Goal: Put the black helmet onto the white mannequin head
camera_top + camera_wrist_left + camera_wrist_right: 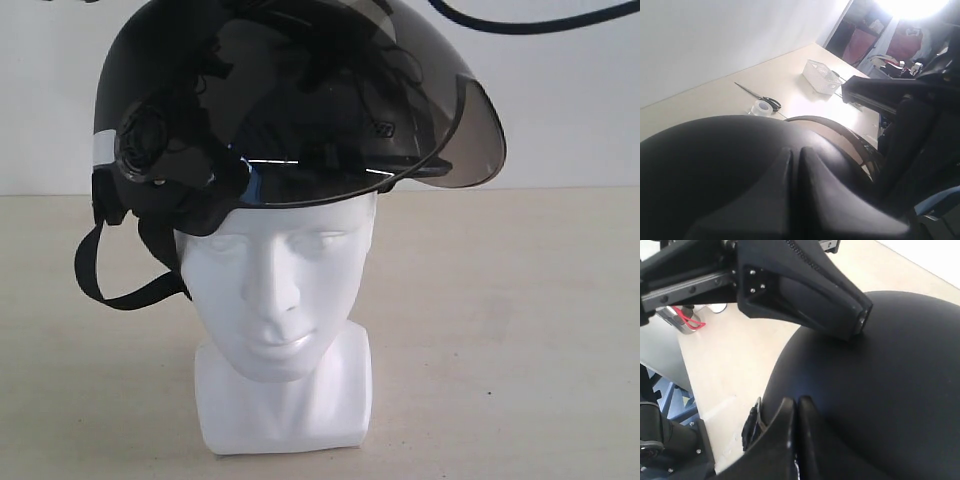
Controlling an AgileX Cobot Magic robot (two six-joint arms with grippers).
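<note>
The black helmet (180,60) sits on top of the white mannequin head (285,280), covering it down to the brow, so the crown and forehead are hidden. The helmet's own top is cut off by the edge of the exterior view. Its smoky visor (440,130) is tipped up and juts forward above the face. The chin strap (110,290) hangs in a loose loop beside the head's cheek, below a small white stripe (103,148) on the shell. The head stands upright on its squared base on the pale table (520,330), and a dark cable (520,22) crosses the wall above it, partly out of frame. Both arms show only in the wrist views, over the helmet's crown above the head. The left end effector (794,155) has its fingers pressed together with nothing between them. Its tip is at the shell, though it is not clear whether it touches. The right end effector (792,405) is likewise closed to a thin seam and grips nothing, with its tips dark against the black shell. On the table beyond the head lie scissors (760,97), touching a roll of tape (761,107), with a clear plastic basket (821,77) farther off. A silvery object with a red part (685,322) is too small to identify.
</note>
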